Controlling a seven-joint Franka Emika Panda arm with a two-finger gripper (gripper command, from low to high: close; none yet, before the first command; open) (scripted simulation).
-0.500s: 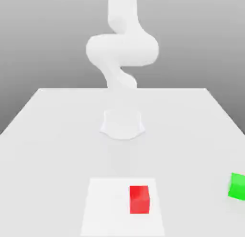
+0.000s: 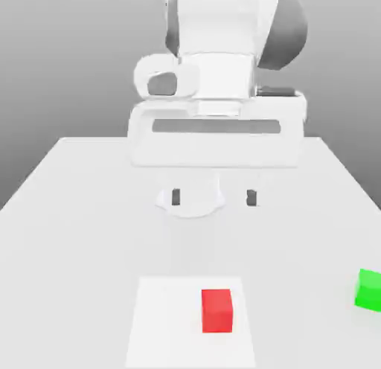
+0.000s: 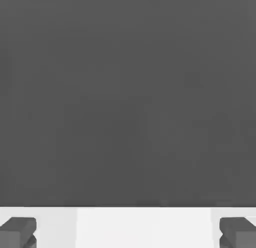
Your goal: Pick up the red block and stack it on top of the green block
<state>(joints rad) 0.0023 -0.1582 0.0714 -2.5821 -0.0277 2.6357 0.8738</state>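
**Approach under way, jaws wide**

Grey backdrop, plain white tabletop (image 2: 67,211) sitting under it. White two-finger gripper (image 2: 213,198) is hanging above mid-table, dark fingertips (image 2: 175,198) standing well apart, nothing between them. Small matte bright red cube (image 2: 216,310) is resting on a paler white square patch (image 2: 160,323), at 6 o'clock from the gripper. Small matte bright green cube (image 2: 368,289) is sitting well apart, at 3 o'clock from the red one. Red cube is looking rigid, light, not slippery; I'd pinch two opposite flat side faces, mid-height.
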